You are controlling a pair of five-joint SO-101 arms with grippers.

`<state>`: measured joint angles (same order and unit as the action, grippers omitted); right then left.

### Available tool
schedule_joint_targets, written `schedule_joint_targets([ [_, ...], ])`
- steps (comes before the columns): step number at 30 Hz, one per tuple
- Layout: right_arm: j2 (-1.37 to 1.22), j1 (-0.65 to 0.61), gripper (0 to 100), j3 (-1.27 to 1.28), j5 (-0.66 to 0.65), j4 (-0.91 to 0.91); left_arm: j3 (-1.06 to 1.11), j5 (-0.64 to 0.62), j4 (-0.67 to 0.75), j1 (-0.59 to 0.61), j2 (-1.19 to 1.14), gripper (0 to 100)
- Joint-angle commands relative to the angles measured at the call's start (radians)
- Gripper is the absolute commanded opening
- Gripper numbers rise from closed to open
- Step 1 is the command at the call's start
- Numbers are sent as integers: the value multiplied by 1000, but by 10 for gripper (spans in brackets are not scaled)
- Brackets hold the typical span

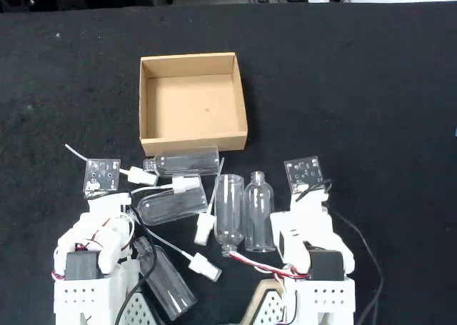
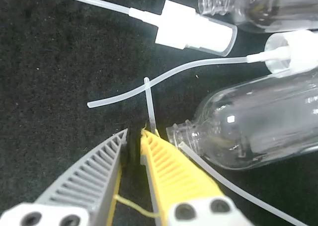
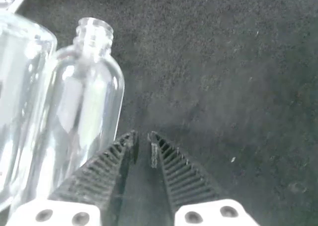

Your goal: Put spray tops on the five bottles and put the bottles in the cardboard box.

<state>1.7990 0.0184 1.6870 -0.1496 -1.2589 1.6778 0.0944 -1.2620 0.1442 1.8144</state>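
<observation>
Box [image 1: 194,138] stands open at mid-table [image 1: 371,89], with bare black cloth beyond its far wall and wide on both flanks. All the crowding is on its near side. One bottle [image 1: 184,161] lies crosswise just beside the box's near wall, and a second [image 1: 170,206] lies nearer the arms at a slant. A third [image 1: 228,212] and a fourth [image 1: 258,212] lie side by side, touching, off the box's near right corner. A fifth [image 1: 166,278] lies farthest from the box, beside the left arm's base. Loose spray tops [image 1: 204,229] and their thin tubes [image 2: 164,79] are strewn among the bottles, leaving little free cloth between them. Left gripper [image 2: 133,134] sits low near the second bottle's bare neck, fingers drawn almost together on nothing; one tube ends by the yellow finger [image 2: 169,171], contact unclear. Right gripper [image 3: 142,136] is moving just beside the fourth bottle, fingers likewise nearly together and empty, with open cloth on its outer side.
</observation>
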Motion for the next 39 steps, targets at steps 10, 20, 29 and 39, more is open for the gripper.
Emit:
schedule_joint_targets([
  [10, 96, 103, 16, -278, -98, 187, 22, 0, -14, -13, 15, 31],
  [20, 85, -84, 40, -298, -109, 114, 22, 0, -14, -15, 15, 30],
  [29, -369, -158, 116, -515, -29, 123, 22, -2, -14, -15, 15, 30],
  [39, -782, -269, 118, -636, 158, 98, 22, -2, -14, -13, 15, 30],
])
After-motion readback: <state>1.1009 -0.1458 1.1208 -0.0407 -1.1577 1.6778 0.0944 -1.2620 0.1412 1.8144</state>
